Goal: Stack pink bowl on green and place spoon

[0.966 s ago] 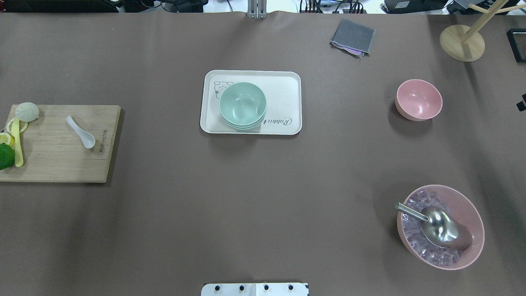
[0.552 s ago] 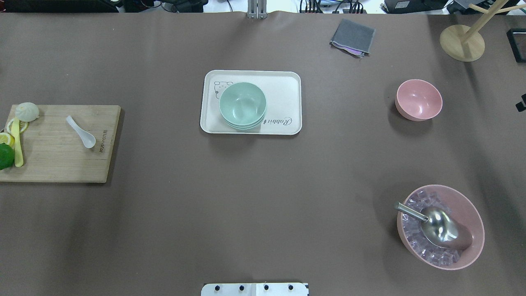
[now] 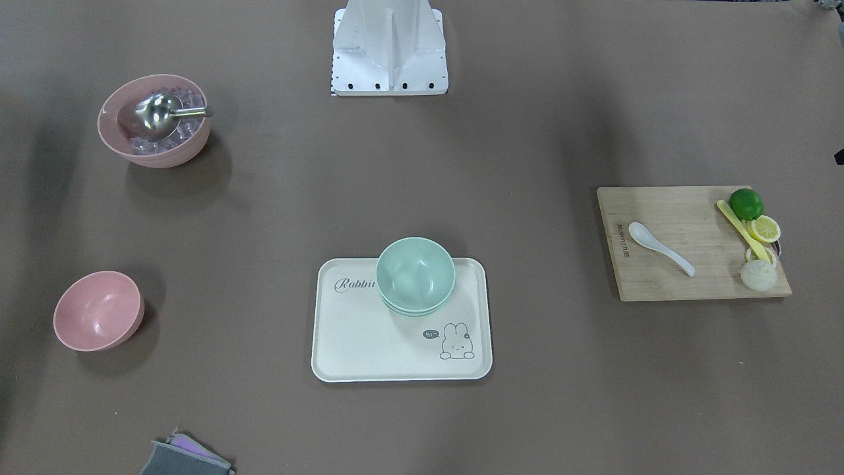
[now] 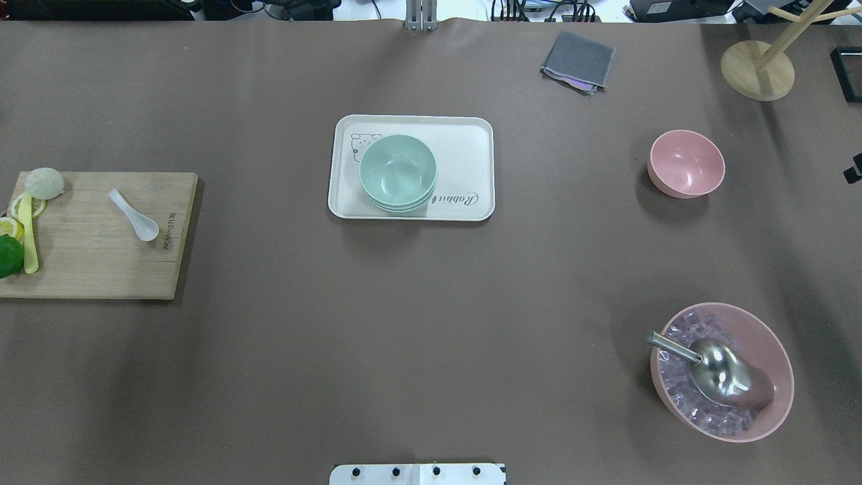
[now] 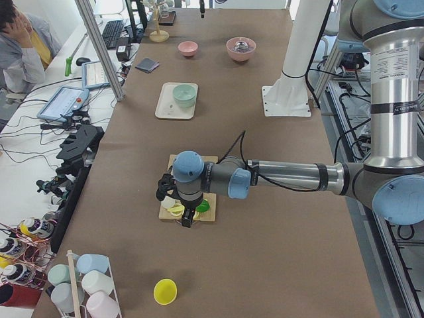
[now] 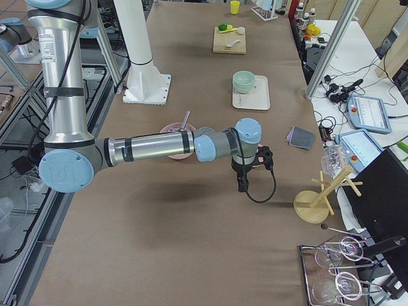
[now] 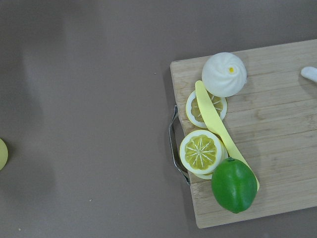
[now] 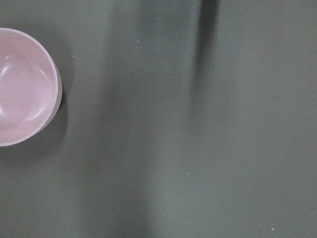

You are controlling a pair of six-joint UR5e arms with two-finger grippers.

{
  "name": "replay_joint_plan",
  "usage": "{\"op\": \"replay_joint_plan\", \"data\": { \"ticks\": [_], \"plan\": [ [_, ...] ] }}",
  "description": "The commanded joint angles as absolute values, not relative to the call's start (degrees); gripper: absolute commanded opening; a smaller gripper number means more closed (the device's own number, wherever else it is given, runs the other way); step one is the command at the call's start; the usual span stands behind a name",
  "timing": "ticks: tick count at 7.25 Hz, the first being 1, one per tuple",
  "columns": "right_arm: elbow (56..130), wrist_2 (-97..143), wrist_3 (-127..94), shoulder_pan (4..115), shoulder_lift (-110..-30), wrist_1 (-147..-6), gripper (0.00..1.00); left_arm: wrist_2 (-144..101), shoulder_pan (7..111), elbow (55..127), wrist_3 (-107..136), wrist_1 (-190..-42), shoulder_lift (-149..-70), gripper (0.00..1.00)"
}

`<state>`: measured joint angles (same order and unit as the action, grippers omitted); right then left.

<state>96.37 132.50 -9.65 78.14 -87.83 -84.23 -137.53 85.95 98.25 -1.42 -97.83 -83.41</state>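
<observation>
The small pink bowl (image 4: 686, 164) stands empty on the table at the right; it also shows in the front view (image 3: 99, 311) and the right wrist view (image 8: 25, 94). Stacked green bowls (image 4: 398, 173) sit on a white tray (image 4: 465, 141) at the middle. A white spoon (image 4: 133, 216) lies on the wooden cutting board (image 4: 87, 269) at the left. My left gripper (image 5: 187, 218) hangs over the board's fruit end. My right gripper (image 6: 243, 185) hangs right of the pink bowl. I cannot tell whether either is open or shut.
A big pink bowl of ice cubes with a metal scoop (image 4: 722, 372) stands at the near right. A grey cloth (image 4: 579, 60) and a wooden stand (image 4: 757, 69) are at the far right. A lime (image 7: 234, 184), lemon slices, a bun and a yellow knife lie on the board.
A dark sliver of my right gripper at the overhead view's right edge has crept slightly inward. The bowls, tray and spoon have not moved.
</observation>
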Motion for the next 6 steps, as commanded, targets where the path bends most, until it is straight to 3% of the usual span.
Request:
{"op": "replay_joint_plan", "data": {
  "ticks": [1,6],
  "plan": [
    [96.33,132.98,-9.75,78.13,-87.89,-84.02,1.0,-137.55,85.87,99.32,-1.49,-98.17,-83.23,0.98],
    [96.33,133.94,-9.76,78.13,-87.98,-83.94,1.0,-139.48,85.78,99.32,2.88,-98.35,-83.23,0.98]
  ]
}}
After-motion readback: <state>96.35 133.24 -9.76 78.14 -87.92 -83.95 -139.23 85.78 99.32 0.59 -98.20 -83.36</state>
